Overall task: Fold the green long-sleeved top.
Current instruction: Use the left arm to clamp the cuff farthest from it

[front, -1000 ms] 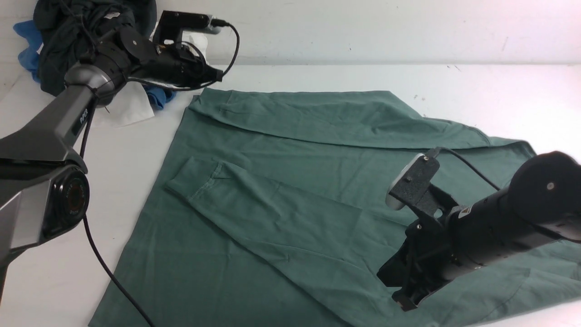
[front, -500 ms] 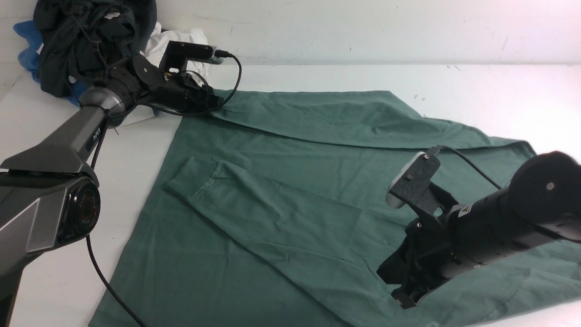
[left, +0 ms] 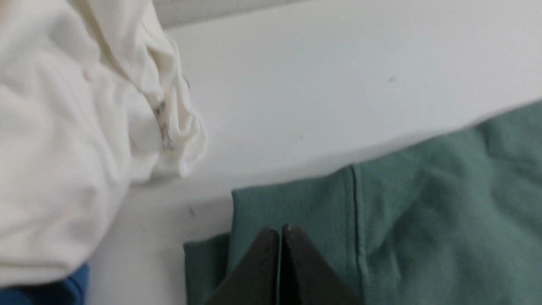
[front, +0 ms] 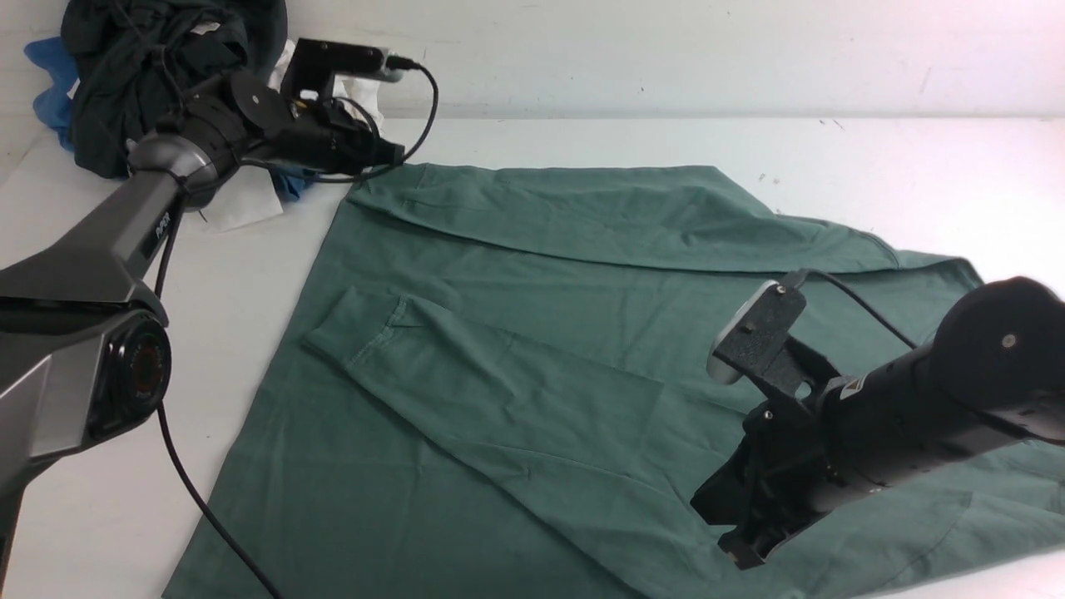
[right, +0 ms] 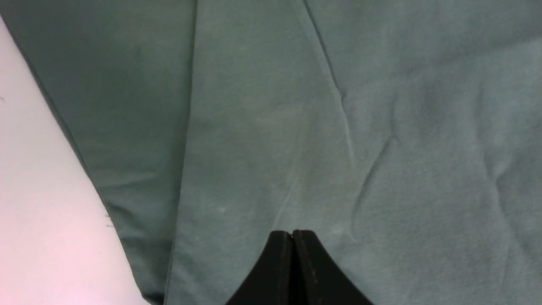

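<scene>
Item 1. Green long-sleeved top (front: 532, 333): muted sage-green, spread flat over the middle of the bench (front: 915, 166), reaching from the far left to the near right edge of the front view. One sleeve (front: 499, 399) lies folded diagonally across the body, and its cuff (front: 354, 320) points toward the left side. A second layer of cloth lies folded over along the far edge. The fabric shows light creases.

Item 2. Left pincer (front: 398, 154): at the far left corner of the top, on an arm stretched out forward. In the left wrist view its jaws are pressed together (left: 280, 232), with the tips over a hemmed corner of the green cloth (left: 402, 203).

Item 3. Right pincer (front: 740, 553): low over the near right part of the top. In the right wrist view the jaws are together (right: 292, 234), tips over creased green fabric (right: 381, 127), with bare bench (right: 42, 212) beside the garment's edge.

Item 4. Black garment (front: 141, 66): crumpled heap in the far left corner, against the wall.

Item 5. White garment (front: 241, 195): beside the heap and just beside the top's far left corner; it appears bunched in the left wrist view (left: 63, 127).

Item 6. Blue garment (front: 50, 66): partly under the black heap; a strip shows in the left wrist view (left: 51, 292).
</scene>
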Controlling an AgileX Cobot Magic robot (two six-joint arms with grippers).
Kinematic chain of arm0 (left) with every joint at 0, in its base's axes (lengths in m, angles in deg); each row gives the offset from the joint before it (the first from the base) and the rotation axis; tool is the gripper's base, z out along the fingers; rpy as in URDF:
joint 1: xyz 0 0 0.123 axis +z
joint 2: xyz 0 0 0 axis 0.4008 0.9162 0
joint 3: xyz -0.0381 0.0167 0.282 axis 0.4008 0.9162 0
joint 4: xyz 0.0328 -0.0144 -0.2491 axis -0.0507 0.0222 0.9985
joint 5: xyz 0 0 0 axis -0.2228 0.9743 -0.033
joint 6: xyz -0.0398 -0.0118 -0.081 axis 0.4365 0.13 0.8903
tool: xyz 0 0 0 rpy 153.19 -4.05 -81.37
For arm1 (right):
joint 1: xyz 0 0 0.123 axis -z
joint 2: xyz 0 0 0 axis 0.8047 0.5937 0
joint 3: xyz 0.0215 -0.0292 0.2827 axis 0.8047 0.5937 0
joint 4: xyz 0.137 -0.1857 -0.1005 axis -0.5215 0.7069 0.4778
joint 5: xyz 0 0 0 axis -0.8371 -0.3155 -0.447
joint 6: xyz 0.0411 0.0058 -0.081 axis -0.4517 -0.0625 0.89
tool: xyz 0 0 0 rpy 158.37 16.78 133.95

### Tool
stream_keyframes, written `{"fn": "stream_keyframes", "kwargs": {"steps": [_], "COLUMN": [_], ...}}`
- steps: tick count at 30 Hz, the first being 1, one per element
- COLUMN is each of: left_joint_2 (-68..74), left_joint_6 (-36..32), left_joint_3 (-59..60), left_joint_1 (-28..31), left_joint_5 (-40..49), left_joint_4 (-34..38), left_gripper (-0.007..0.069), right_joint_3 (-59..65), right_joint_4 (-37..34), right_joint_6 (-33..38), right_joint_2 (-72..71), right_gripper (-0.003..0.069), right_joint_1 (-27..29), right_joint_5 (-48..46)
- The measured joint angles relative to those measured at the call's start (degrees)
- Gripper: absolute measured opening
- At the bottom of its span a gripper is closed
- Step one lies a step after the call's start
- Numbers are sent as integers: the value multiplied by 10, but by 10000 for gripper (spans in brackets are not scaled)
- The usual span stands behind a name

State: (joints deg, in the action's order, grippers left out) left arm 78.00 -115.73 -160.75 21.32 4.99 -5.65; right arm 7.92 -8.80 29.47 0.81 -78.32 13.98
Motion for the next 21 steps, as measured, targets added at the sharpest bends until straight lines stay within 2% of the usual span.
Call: {"fn": "stream_keyframes", "kwargs": {"steps": [5, 8, 11, 16, 18, 21], "left_joint_2": [-23, -17, -7, -1, 5, 17], "left_joint_6": [40, 66, 80, 85, 88, 92], "left_joint_3": [-2, 0, 0, 0, 0, 0], "left_joint_1": [0, 0, 0, 0, 0, 0], "left_joint_5": [61, 115, 145, 108, 80, 71], "left_joint_4": [4, 1, -2, -3, -2, -2], "left_gripper": [-4, 27, 146, 375, 441, 465], "right_joint_3": [0, 0, 0, 0, 0, 0], "right_joint_4": [0, 0, 1, 1, 1, 1], "right_joint_6": [0, 0, 1, 2, 2, 2], "right_joint_2": [0, 0, 0, 0, 0, 0], "right_gripper": [-10, -10, -10, -10, -10, -10], "right_joint_1": [0, 0, 0, 0, 0, 0], "right_joint_5": [-2, -1, 1, 4, 4, 4]}}
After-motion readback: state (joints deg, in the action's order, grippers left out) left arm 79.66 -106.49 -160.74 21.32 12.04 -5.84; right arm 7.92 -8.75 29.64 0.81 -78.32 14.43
